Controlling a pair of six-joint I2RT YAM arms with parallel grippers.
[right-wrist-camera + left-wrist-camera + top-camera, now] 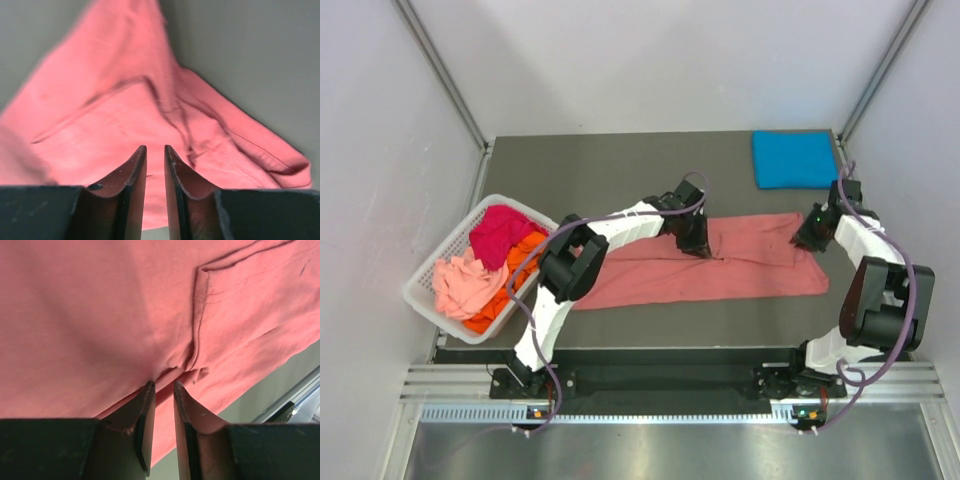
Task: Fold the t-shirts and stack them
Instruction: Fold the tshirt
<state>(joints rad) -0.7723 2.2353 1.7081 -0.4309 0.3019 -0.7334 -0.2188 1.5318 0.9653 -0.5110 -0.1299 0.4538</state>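
Observation:
The salmon-pink t-shirt (720, 265) lies as a long folded strip across the middle of the table. My left gripper (700, 248) is down on its middle. In the left wrist view the left gripper (164, 385) has its jaws nearly together, empty, with a pucker of the salmon cloth (100, 315) beyond the tips. My right gripper (807, 238) is over the strip's right end. In the right wrist view the right gripper (155, 148) is narrow and empty above the cloth (100, 115). The bright blue t-shirt (793, 158) lies folded at the back right.
A white slatted basket (420, 285) stands at the table's left edge. It holds the magenta (500, 232), orange (510, 280) and pale pink (458, 285) shirts. The dark table (610, 175) is walled by white panels on three sides.

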